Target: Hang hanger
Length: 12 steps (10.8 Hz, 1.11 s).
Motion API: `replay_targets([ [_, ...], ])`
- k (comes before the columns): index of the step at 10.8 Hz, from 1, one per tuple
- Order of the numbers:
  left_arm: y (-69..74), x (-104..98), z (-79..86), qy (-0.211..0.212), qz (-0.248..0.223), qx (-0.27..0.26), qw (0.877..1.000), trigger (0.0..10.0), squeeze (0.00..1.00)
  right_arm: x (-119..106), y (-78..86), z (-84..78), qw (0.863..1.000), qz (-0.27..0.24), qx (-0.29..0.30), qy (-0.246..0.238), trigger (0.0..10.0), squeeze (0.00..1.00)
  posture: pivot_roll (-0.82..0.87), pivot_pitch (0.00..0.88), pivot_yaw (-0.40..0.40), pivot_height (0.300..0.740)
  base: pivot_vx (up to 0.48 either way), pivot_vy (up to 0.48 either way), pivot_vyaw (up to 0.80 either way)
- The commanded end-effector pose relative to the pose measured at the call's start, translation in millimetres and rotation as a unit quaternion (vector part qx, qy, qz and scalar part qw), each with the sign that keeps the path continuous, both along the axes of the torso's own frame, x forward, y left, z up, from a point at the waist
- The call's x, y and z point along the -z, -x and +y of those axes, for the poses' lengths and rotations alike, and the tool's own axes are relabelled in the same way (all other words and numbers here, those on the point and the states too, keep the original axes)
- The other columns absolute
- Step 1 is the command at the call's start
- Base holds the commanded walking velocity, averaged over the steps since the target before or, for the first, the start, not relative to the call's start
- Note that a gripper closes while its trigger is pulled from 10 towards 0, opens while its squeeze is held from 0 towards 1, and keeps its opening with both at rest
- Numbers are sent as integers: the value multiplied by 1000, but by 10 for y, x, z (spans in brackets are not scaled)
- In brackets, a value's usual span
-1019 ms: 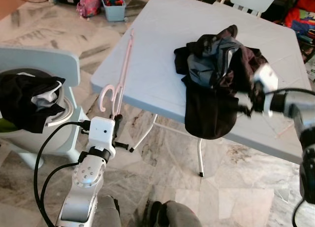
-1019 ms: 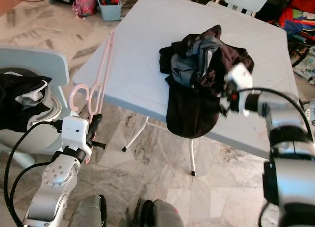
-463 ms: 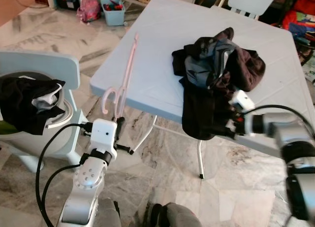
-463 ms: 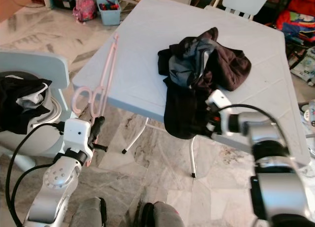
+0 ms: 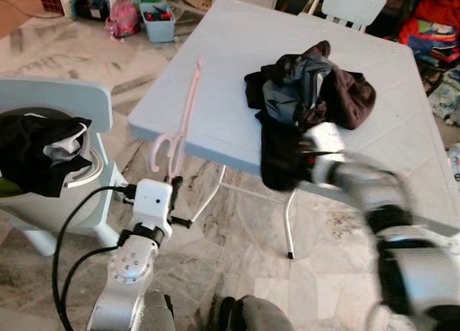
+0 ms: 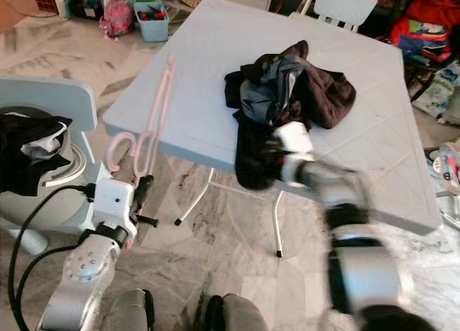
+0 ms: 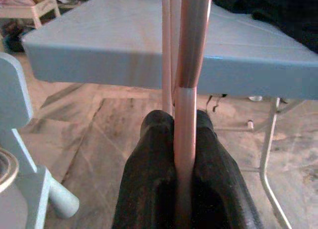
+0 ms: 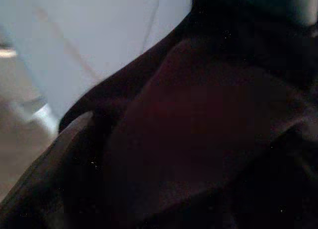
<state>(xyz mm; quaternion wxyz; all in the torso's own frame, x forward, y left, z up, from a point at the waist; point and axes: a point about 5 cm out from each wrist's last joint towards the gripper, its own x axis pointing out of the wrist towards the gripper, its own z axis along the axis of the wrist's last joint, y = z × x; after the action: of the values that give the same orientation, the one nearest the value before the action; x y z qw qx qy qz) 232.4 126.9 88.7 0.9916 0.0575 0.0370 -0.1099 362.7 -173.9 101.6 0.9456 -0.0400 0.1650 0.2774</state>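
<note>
The left gripper (image 7: 185, 154) has its two black fingers pressed tight on a pink hanger (image 5: 181, 115), pinching its thin bar just below the table's (image 5: 230, 51) near left edge. The hanger is held up in the air over that left edge of the tabletop, its hook hanging over the near edge. The right gripper (image 5: 305, 162) is blurred against the dark clothes (image 5: 309, 94) draped over the table's near edge; whether its fingers are spread or together cannot be told.
</note>
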Motion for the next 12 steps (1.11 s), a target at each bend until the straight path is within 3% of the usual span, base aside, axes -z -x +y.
replay_targets([
  [1,19,-30,-39,0,-7,2,1000,10000,0,46,-31,-51,996,-10,76,35,10000,0,61,100,-156,740,0,0,0],
  [2,7,-20,-48,-2,-6,5,1000,10000,0,-30,-92,72,988,-61,138,16,10000,0,65,80,-161,740,0,0,0],
  [3,-26,-40,-42,-5,-11,7,1000,10000,0,-125,-106,232,986,-105,125,-15,10000,0,69,66,-162,740,0,0,0],
  [4,-54,-62,-19,-6,-17,3,1000,10000,0,-220,-114,273,981,-141,126,-32,10000,0,71,49,-160,740,0,0,0],
  [6,-134,-122,-8,-22,-35,18,999,10000,0,-401,-157,228,968,-186,158,-55,10000,0,104,0,-172,740,0,0,0],
  [7,-239,-278,133,-17,-47,1,999,10000,0,-448,-176,216,968,-193,153,-47,10000,0,91,53,-165,740,0,0,0],
  [8,-239,-290,269,44,-27,-37,998,10000,0,-397,-149,193,969,-185,155,-57,10000,0,51,83,-175,740,0,0,0],
  [9,-302,-384,415,38,-31,-78,996,10000,0,-257,-102,29,967,-154,198,-44,10000,0,26,89,-166,740,0,0,0],
  [10,-439,-438,291,37,-48,-37,997,10000,0,-415,-151,-143,960,-181,207,-44,10000,0,37,130,-158,740,0,0,0],
  [11,-473,-362,295,19,-37,-16,999,10000,0,-481,-175,-306,956,-189,223,-23,10000,0,36,91,-149,740,0,0,0],
  [12,-515,-315,417,18,-22,-36,999,10000,0,-546,-206,-416,950,-187,251,-20,10000,0,40,117,-135,740,0,0,0],
])
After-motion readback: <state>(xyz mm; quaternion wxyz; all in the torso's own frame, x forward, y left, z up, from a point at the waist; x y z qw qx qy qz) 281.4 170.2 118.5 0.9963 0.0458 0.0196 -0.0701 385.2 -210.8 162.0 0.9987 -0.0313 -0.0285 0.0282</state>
